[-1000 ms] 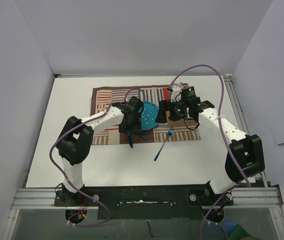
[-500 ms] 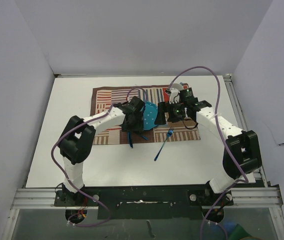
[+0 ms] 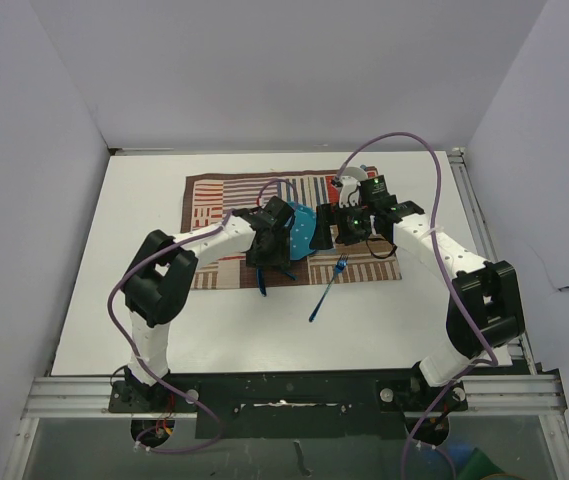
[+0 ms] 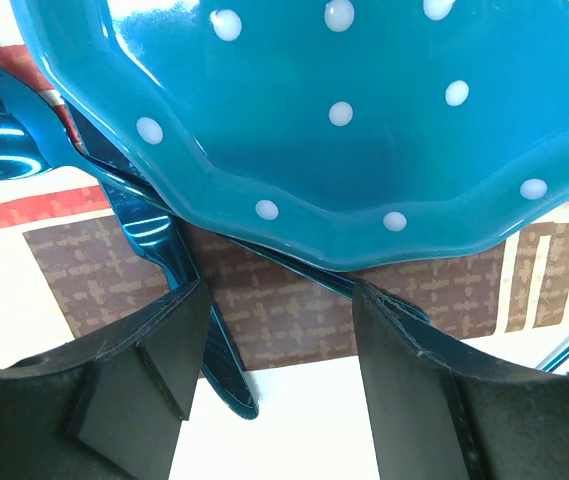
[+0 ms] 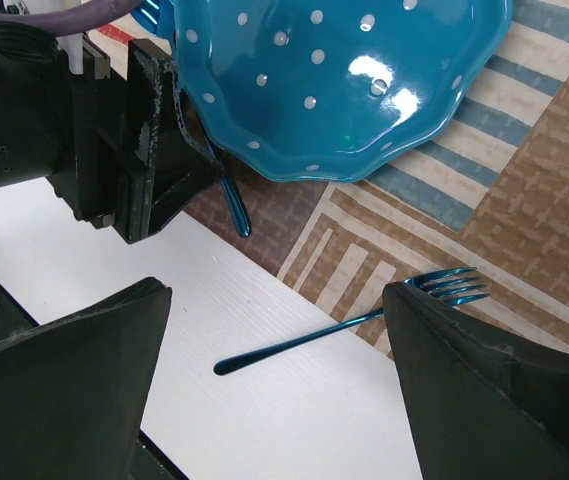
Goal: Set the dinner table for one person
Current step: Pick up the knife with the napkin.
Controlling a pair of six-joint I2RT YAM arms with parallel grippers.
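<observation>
Two claws, left claw (image 4: 284, 350) and right claw (image 5: 279, 385), both open and empty by the dotted blue plate (image 5: 334, 80), while the white dinner table (image 3: 144, 300) lies flat under everything, long side looking left-right.

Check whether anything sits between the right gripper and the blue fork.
Nothing visible does. The blue fork lies uncovered, tines on the striped mat and handle on the white table, in front of the open right gripper.
</observation>
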